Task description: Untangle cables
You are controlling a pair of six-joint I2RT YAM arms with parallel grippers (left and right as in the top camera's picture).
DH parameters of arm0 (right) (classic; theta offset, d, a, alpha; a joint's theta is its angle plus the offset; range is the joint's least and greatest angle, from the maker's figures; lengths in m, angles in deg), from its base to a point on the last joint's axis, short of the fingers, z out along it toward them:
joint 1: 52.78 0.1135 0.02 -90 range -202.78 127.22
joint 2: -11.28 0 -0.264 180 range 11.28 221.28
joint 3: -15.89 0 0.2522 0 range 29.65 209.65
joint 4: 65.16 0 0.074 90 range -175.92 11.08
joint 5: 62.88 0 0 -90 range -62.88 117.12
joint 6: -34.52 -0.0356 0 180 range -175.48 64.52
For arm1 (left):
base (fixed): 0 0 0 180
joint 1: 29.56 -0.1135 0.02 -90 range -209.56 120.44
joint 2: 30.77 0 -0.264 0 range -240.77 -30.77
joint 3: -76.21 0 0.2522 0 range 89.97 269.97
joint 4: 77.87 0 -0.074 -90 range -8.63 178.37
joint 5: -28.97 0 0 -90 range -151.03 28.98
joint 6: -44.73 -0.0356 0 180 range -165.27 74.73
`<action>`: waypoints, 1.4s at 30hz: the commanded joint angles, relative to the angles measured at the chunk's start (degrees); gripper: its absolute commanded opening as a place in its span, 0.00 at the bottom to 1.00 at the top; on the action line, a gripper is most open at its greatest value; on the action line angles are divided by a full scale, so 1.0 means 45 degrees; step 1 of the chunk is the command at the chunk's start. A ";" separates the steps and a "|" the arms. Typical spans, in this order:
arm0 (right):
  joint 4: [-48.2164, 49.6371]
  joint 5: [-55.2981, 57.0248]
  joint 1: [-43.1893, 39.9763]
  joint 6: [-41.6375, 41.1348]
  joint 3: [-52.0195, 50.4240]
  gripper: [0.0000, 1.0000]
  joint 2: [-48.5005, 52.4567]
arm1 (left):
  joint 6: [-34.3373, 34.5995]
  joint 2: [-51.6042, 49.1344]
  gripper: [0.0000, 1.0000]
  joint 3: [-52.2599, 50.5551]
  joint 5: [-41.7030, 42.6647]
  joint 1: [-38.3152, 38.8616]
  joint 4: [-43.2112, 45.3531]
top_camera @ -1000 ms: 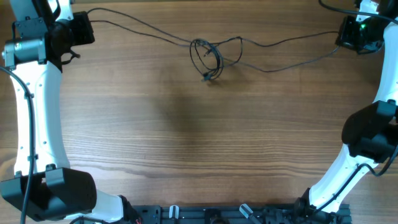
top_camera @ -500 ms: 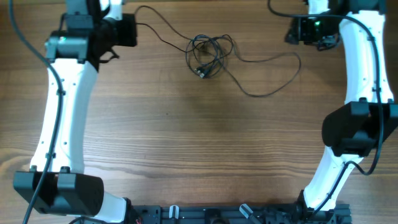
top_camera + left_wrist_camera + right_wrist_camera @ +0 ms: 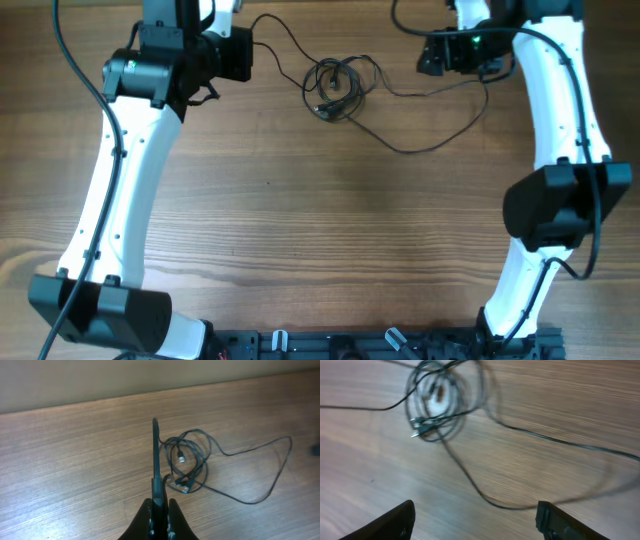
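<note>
The cables [image 3: 335, 88] are thin black cords knotted in a small coil at the far middle of the table, with silvery plug ends [image 3: 181, 459] showing in it. My left gripper [image 3: 243, 55] hovers left of the coil and is shut on one strand [image 3: 156, 455], which runs from the jaws [image 3: 159, 506] toward the coil [image 3: 187, 466]. Right of the coil, my right gripper [image 3: 430, 55] stands wide open, and nothing lies between its fingers [image 3: 400, 519]. A slack strand [image 3: 440, 140] loops over the table below it, also seen from the right wrist [image 3: 492, 500] leading off the coil [image 3: 437, 405].
The wooden table [image 3: 320, 240] stretches toward the near edge. A black rail with fittings [image 3: 380, 345] runs along the front between the two arm bases. A thick black arm cable [image 3: 405, 20] hangs near the right wrist.
Both arms have swung inward toward the coil. The right gripper has opened and let go of its strand, which now lies slack in a loop. The left stays shut on its strand.
</note>
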 commanded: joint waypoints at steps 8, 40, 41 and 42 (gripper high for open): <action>0.0525 -0.1836 0.0913 0.1875 -0.0019 0.77 0.2108 | 0.0126 0.1797 0.04 0.0092 0.1258 0.0175 -0.0092; 0.3555 -0.2744 0.2574 0.0884 -0.0019 0.55 0.4197 | 0.0321 0.4080 0.04 0.0092 0.2613 0.0175 -0.0126; 0.3623 -0.2744 0.2608 0.0850 -0.0019 0.52 0.4197 | 0.0321 0.4080 0.04 0.0092 0.2613 0.0175 -0.0126; 0.3696 -0.2803 0.2652 0.0850 -0.0019 0.50 0.4197 | 0.0321 0.4080 0.04 0.0092 0.2613 0.0175 -0.0126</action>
